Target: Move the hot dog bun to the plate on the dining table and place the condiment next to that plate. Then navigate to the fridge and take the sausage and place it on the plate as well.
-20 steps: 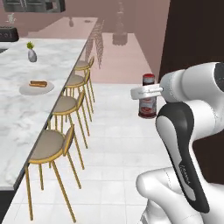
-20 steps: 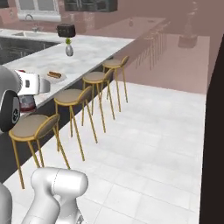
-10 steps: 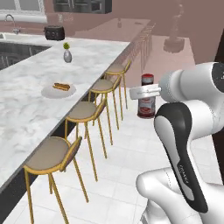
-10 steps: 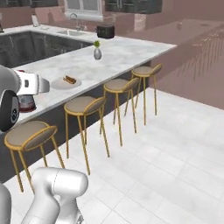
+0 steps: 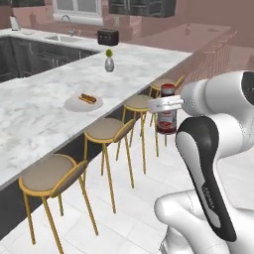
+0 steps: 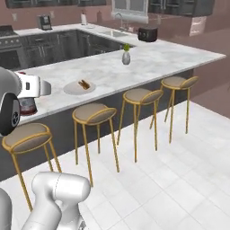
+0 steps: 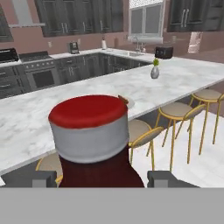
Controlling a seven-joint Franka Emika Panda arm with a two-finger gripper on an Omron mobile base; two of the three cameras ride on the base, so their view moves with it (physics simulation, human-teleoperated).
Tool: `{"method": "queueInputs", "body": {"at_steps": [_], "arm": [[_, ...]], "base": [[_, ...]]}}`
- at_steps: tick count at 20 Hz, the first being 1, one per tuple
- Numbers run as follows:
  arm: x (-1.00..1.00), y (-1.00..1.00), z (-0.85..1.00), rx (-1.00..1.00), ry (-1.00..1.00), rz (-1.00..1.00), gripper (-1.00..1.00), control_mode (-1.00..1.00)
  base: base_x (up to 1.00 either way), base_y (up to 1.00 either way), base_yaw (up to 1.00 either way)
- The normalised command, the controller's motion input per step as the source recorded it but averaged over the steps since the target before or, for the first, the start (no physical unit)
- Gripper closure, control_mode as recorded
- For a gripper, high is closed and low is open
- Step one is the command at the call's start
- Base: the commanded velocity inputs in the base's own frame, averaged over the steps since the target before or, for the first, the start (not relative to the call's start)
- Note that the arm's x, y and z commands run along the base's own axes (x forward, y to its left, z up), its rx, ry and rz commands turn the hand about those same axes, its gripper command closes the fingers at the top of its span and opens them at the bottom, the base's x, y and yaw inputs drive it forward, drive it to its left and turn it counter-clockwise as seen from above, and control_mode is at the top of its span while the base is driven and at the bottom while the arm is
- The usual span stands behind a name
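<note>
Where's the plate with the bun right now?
The plate with the bun sits on the marble counter near its stool-side edge, left of the arm in the left base view, with the vase farther along.

plate (image 5: 83,102) with bun (image 5: 88,98) on counter (image 5: 34,114), stools (image 5: 106,130) in front, vase (image 5: 109,63) behind.

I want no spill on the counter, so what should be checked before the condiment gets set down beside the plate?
1. Condiment bottle held between the jaws of the gripper: ok.
2. Bottle upright, red cap on top: ok.
3. Bun already on the plate: ok.
4. Bare marble counter beside the plate for the bottle: ok.
5. Bottle over the counter: not ok, it hangs above the floor near the stools.
6. Vase away from the plate: ok.
</note>
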Motion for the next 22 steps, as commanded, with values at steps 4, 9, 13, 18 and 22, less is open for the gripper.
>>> {"method": "queueInputs", "body": {"at_steps": [4, 9, 13, 18, 22], "arm": [[0.00, 0.00, 0.00, 0.00, 0.00, 0.00, 1.00, 1.00], [0.00, 0.00, 0.00, 0.00, 0.00, 0.00, 1.00, 1.00], [0.00, 0.00, 0.00, 0.00, 0.00, 0.00, 1.00, 1.00], [0.00, 0.00, 0.00, 0.00, 0.00, 0.00, 1.00, 1.00], [0.00, 0.00, 0.00, 0.00, 0.00, 0.00, 1.00, 1.00]], "base": [[0.38, -0.80, 0.48], [0.41, -0.75, 0.49], [0.42, -0.78, 0.47], [0.46, -0.78, 0.46], [0.44, -0.73, 0.45]]}}
